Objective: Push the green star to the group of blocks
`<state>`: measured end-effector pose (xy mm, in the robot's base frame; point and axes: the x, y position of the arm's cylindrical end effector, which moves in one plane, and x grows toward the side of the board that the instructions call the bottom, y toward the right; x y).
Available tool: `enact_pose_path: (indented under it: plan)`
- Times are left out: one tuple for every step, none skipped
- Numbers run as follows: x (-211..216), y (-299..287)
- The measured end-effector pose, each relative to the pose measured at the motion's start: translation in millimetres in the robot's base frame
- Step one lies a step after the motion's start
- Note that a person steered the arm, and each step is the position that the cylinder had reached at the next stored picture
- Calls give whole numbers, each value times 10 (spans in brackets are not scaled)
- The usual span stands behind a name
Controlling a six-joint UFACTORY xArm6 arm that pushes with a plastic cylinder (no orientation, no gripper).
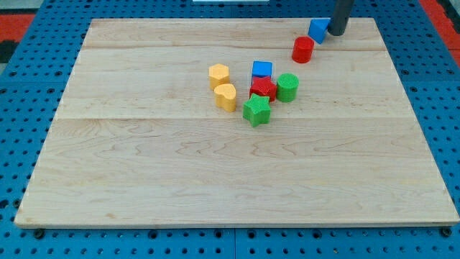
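Note:
The green star (256, 110) lies near the board's middle, touching the red star-like block (263, 88) just above it. A blue cube (262, 70) sits behind the red one and a green cylinder (287, 87) is at its right. Two yellow blocks, a hexagon-like one (219, 74) and a heart-like one (226, 96), stand a little to the left. My tip (336, 33) is at the view's top right, touching the right side of a small blue block (318, 30), far from the green star.
A red cylinder (303, 50) stands just below and left of the small blue block. The wooden board (144, 173) rests on a blue perforated table (21, 108).

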<state>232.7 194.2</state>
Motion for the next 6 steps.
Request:
enact_pose_path:
  plan:
    - [1,-354]
    - [3,-127]
    - [702,712]
    - [1638,562]
    - [1742,-264]
    - [1371,-396]
